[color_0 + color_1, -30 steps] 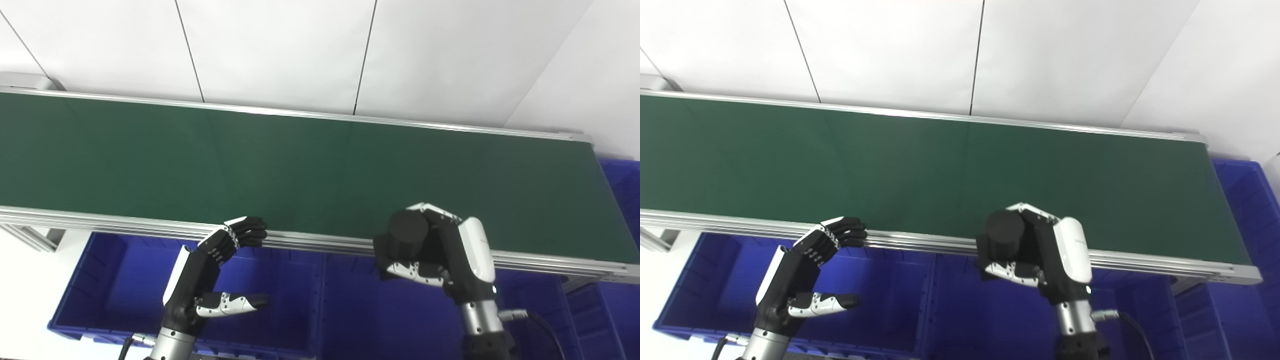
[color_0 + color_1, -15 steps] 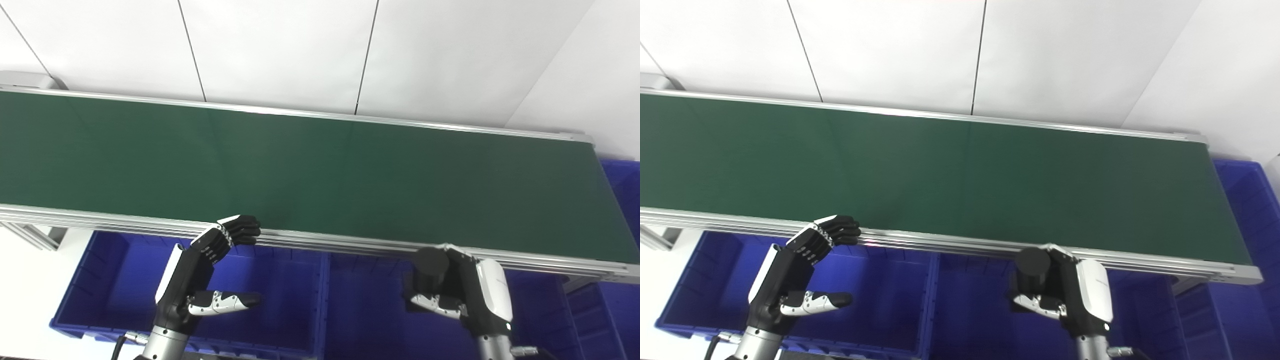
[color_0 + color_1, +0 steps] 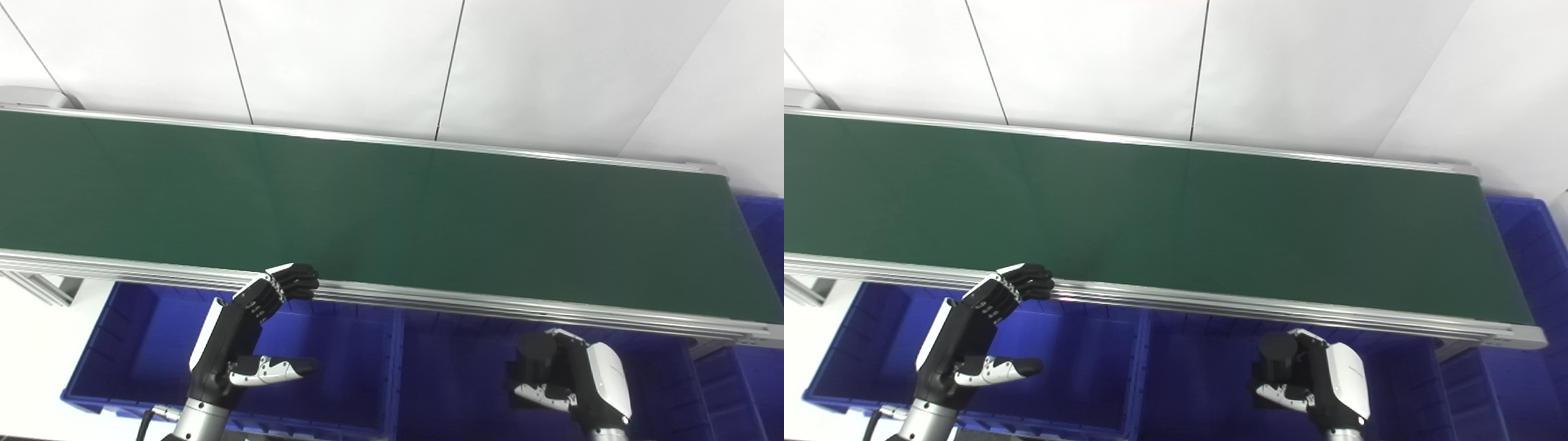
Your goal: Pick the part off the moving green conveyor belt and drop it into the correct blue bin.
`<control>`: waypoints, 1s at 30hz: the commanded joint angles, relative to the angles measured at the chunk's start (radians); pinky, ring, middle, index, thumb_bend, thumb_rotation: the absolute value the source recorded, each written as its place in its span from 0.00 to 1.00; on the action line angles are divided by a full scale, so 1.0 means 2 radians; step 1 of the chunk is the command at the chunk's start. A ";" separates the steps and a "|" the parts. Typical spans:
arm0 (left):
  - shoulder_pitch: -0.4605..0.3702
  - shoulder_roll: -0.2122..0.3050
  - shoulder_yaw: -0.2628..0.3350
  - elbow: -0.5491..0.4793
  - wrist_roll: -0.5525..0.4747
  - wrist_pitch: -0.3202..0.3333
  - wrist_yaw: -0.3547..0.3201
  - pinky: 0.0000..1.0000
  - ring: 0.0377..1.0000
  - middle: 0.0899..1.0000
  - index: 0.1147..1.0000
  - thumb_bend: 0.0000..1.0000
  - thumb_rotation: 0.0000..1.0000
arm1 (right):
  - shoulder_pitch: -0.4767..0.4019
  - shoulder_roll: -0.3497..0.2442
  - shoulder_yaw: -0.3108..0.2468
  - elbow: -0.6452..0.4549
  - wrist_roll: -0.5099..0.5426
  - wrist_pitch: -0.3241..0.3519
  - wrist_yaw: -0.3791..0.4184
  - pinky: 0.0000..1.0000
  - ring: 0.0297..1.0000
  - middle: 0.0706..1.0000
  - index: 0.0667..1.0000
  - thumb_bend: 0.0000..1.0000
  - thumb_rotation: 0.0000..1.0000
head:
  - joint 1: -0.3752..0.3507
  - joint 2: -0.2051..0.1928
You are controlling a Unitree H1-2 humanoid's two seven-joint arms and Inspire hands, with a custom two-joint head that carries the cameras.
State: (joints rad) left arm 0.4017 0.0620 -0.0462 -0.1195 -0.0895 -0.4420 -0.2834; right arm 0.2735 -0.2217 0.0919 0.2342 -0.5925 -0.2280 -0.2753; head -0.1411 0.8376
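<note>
My right hand is shut on a black cylindrical part and holds it low over the middle blue bin, below the belt's front rail. It shows the same in the right eye view. My left hand is open and empty, fingers curled near the front rail, above the left blue bin. The green conveyor belt carries nothing that I can see.
The belt's aluminium front rail runs just above my right hand. Another blue bin stands past the belt's right end. A white panelled wall is behind the belt.
My right hand has carried the black part off the belt's front edge, down and right, into the space over the middle bin. The left hand moved slightly left, then stayed still.
</note>
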 commanded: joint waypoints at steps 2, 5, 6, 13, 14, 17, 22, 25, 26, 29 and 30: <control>-0.008 -0.002 0.003 -0.004 -0.009 -0.014 -0.013 0.68 0.71 0.72 0.71 0.94 0.32 | 0.007 -0.005 -0.005 -0.022 0.021 -0.019 -0.003 0.74 0.83 0.81 0.78 0.56 0.66 | 0.000 0.000; -0.011 -0.004 0.006 -0.002 -0.010 -0.014 -0.018 0.69 0.71 0.72 0.71 0.94 0.32 | 0.017 -0.006 -0.004 -0.037 0.022 -0.042 -0.016 0.77 0.86 0.86 0.85 0.67 0.79 | 0.000 0.000; -0.012 -0.004 0.007 -0.002 -0.009 -0.014 -0.019 0.69 0.71 0.72 0.71 0.94 0.32 | 0.020 -0.005 -0.004 -0.041 0.021 -0.051 -0.023 0.77 0.86 0.86 0.86 0.70 0.81 | 0.000 -0.001; -0.020 -0.005 0.010 0.002 -0.011 -0.014 -0.028 0.68 0.71 0.73 0.70 0.93 0.31 | 0.046 0.004 0.001 -0.099 0.006 -0.100 -0.051 0.76 0.85 0.86 0.86 0.79 0.86 | -0.003 -0.003; -0.022 -0.005 0.011 0.005 -0.010 -0.014 -0.030 0.68 0.71 0.73 0.70 0.93 0.31 | 0.049 0.007 0.003 -0.109 0.006 -0.108 -0.053 0.76 0.84 0.85 0.86 0.80 0.86 | -0.003 -0.003; -0.024 -0.006 0.013 0.008 -0.010 -0.014 -0.034 0.67 0.70 0.73 0.71 0.93 0.32 | 0.057 0.008 0.021 -0.137 0.011 -0.120 -0.059 0.76 0.82 0.84 0.86 0.79 0.86 | -0.004 -0.005; -0.029 -0.006 0.015 0.011 -0.010 -0.014 -0.037 0.67 0.71 0.73 0.71 0.93 0.33 | 0.070 0.013 0.054 -0.176 0.064 -0.121 -0.048 0.71 0.77 0.80 0.83 0.82 0.82 | -0.008 -0.004; -0.031 -0.006 0.016 0.010 -0.010 -0.014 -0.039 0.67 0.71 0.73 0.71 0.92 0.33 | 0.072 0.019 0.067 -0.186 0.092 -0.120 -0.029 0.68 0.75 0.80 0.82 0.78 0.75 | -0.017 -0.005; -0.031 -0.006 0.015 0.009 -0.011 -0.014 -0.038 0.68 0.71 0.73 0.71 0.92 0.33 | 0.070 0.019 0.072 -0.185 0.095 -0.121 -0.027 0.68 0.75 0.79 0.82 0.77 0.74 | -0.017 -0.005; -0.033 -0.005 0.014 0.009 -0.009 -0.014 -0.037 0.68 0.71 0.74 0.72 0.93 0.33 | 0.065 0.023 0.083 -0.175 0.107 -0.121 -0.021 0.66 0.73 0.78 0.80 0.76 0.71 | -0.023 -0.005; -0.034 -0.005 0.014 0.009 -0.008 -0.014 -0.036 0.68 0.71 0.74 0.72 0.93 0.33 | 0.067 0.025 0.085 -0.175 0.118 -0.121 -0.015 0.66 0.73 0.78 0.80 0.76 0.71 | -0.026 -0.004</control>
State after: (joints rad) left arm 0.3462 0.0552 -0.0207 -0.0883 -0.1001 -0.4420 -0.3526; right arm 0.4111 -0.1792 0.2618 -0.1025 -0.3850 -0.4240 -0.3116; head -0.1947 0.8283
